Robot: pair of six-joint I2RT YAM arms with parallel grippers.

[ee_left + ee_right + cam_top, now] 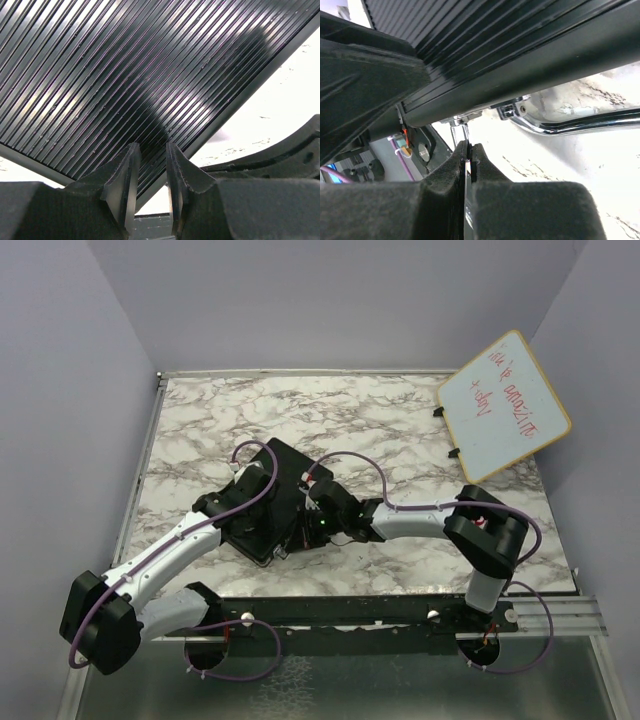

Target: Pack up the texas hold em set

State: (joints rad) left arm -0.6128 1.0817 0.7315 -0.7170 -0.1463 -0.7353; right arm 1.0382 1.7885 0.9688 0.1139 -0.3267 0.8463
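1. The white-shelled left arm (170, 552) carried a bulky black joint housing (100, 625) at its shoulder.
2. The white-shelled right arm (415, 522) was of like build, with a black elbow housing (490, 535).
3. A thin purple cable (258, 444) ran along each arm and looped clear at wrist and base.
4. A small green indicator light (322, 523) showed near the right wrist.
5. The matt black left gripper (152, 150) had wedge-shaped fingers (120, 190) with flat inner faces.
6. The matt black right gripper (468, 147) had grainy moulded fingers (520, 205) of the same pattern.
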